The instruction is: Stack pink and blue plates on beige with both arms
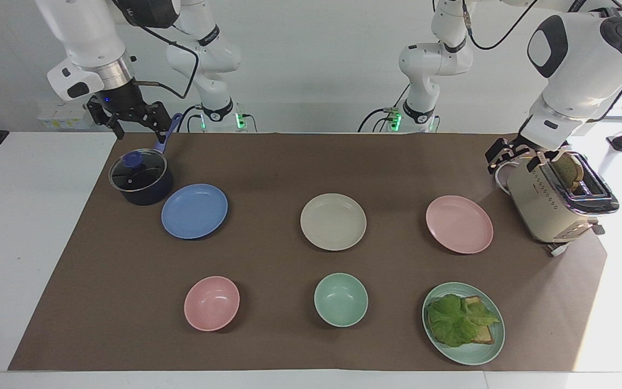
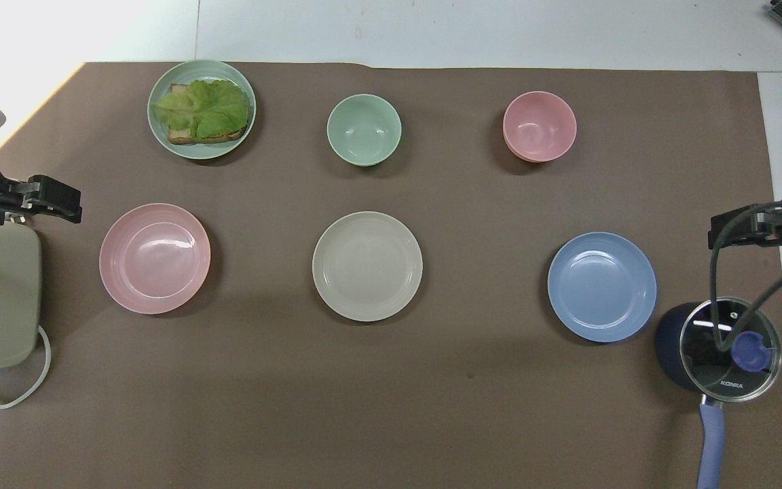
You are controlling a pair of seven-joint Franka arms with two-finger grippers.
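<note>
A: Status; nothing stacked yet. The shallow round cream-beige plate (image 1: 333,221) sits mid-mat, bare; the shallow round pale pink plate (image 1: 459,223) lies beside it toward the left arm's end; the shallow round medium blue plate (image 1: 194,210) beside it toward the right arm's end; all three well apart.

B: Grippers?

A: Left gripper (image 1: 511,156) hangs over the cream boxy toaster (image 1: 551,208), fingers spread, holding nothing; right gripper (image 1: 130,119) hangs over the dark blue lidded saucepan (image 1: 141,178), fingers spread as well, empty.

B: Risks from here?

A: Judgement only. The blue plate lies just beside the saucepan; a descent on that edge could knock the glass lid or catch the pan's lilac handle (image 2: 711,441); the rim turned toward the beige plate looks safer. The left gripper must clear the toaster and the bread slice (image 1: 570,172) standing in its slot before dropping to the pink plate.

B: And the plates themselves?

A: Shallow, glossy, thin-rimmed; a pinch on the rim alone may let a plate tilt or slip. Both arms converging on the beige plate at once could collide; one should place first. The small pink bowl (image 1: 211,303), the mint-green bowl (image 1: 340,299) and the mint-green plate of toast and lettuce (image 1: 497,337), farther from the robots, are not targets.
</note>
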